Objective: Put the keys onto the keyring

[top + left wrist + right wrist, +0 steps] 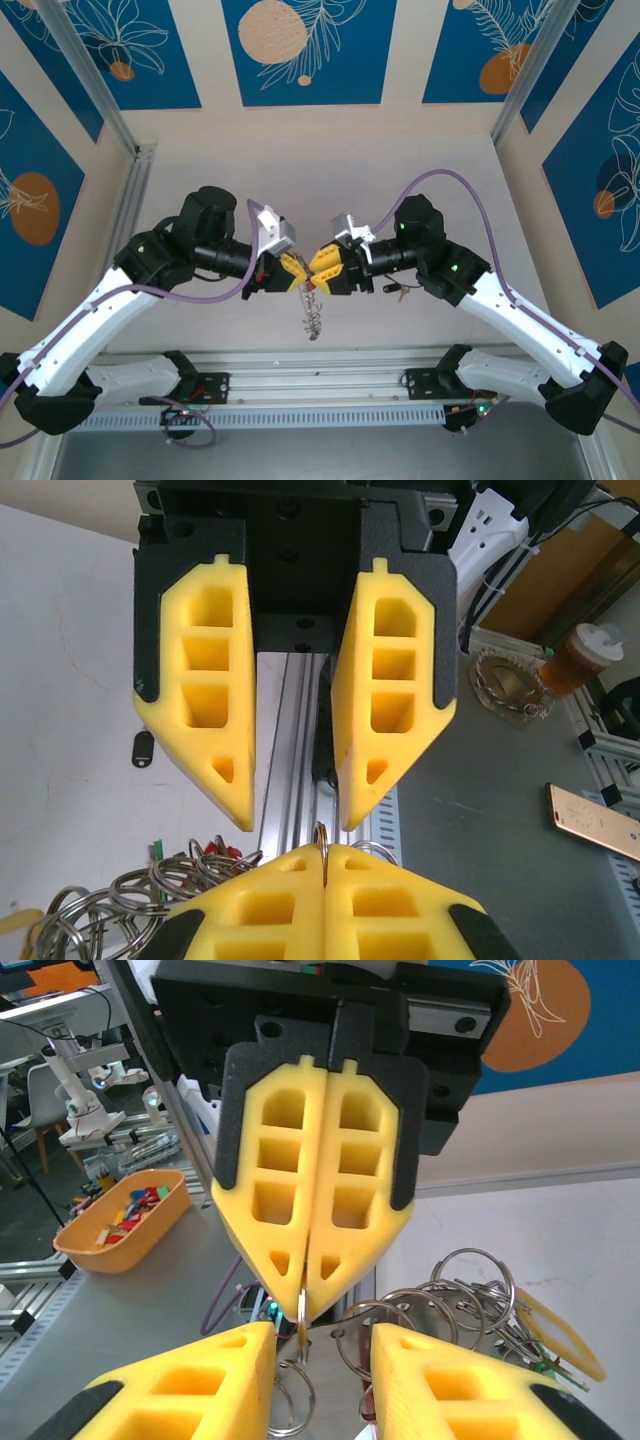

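Top external view: both arms reach in from the near edge of the tabletop and meet over its middle.
Nearest thing: the keyring, a bunch of thin metal loops, dangles below the meeting point, on the near-edge side.
Holder: the left pincer is pressed together, with one thin loop nipped edge-on between its tips; the rest of the bunch hangs from it.
Free side: the right pincer has its fingers spread apart with nothing between them. Its tips face the left one's, just beside them.
Among the loops: red bits sit in the bunch; whether they are threaded keys I cannot tell.
Farther off: the black key lies flat on the bare tabletop, well apart from the loops.
Done, as judged: the keyring is lifted and steadied.
Left, as judged: at least the black key is unthreaded. It needs picking up and working onto a loop, probably by the free right pincer.
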Robot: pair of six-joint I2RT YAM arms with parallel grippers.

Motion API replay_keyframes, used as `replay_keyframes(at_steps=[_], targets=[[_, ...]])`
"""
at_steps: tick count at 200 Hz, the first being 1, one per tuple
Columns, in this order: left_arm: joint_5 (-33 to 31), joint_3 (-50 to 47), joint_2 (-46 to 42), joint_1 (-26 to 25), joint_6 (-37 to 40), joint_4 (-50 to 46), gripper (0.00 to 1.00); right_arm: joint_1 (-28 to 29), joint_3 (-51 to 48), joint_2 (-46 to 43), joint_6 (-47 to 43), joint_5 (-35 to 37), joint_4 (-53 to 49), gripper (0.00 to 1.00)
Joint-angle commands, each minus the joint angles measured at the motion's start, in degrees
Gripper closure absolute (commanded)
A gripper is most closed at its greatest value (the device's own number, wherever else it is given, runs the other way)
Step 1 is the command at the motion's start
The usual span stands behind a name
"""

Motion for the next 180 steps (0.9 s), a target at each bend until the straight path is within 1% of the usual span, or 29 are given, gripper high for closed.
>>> replay_keyframes(at_steps=[1,69,89,109,155,165,180], targets=[[1.0,2.1,-0.2,-0.9,1.2,0.8,1.00,0.8,-0.6,-1.0,-0.4,-2.0,-0.2,0.70],[0.5,2.3,0.5,-1.2,1.3,1.2,1.00,1.2,0.1,0.6,-0.7,-2.5,-1.2,0.81],[0.3,2.2,0.8,-1.3,1.5,1.2,1.00,1.2,0.1,0.6,-0.7,-2.3,-1.1,0.88],[0.3,2.3,1.0,-1.6,1.5,1.2,1.00,1.2,0.0,0.4,-0.6,-1.8,-1.3,1.00],[-0.5,1.3,0.0,-1.5,1.1,1.0,1.00,0.8,-1.0,-0.4,0.8,-0.4,0.3,1.00],[-1.0,0.6,-0.8,-1.5,0.9,1.0,0.90,0.6,-1.6,-1.0,1.4,-0.5,1.2,1.00],[-1.2,-1.0,-2.8,-1.5,-0.2,2.7,0.67,0.4,-2.4,-1.6,2.1,-0.6,2.4,1.00]])
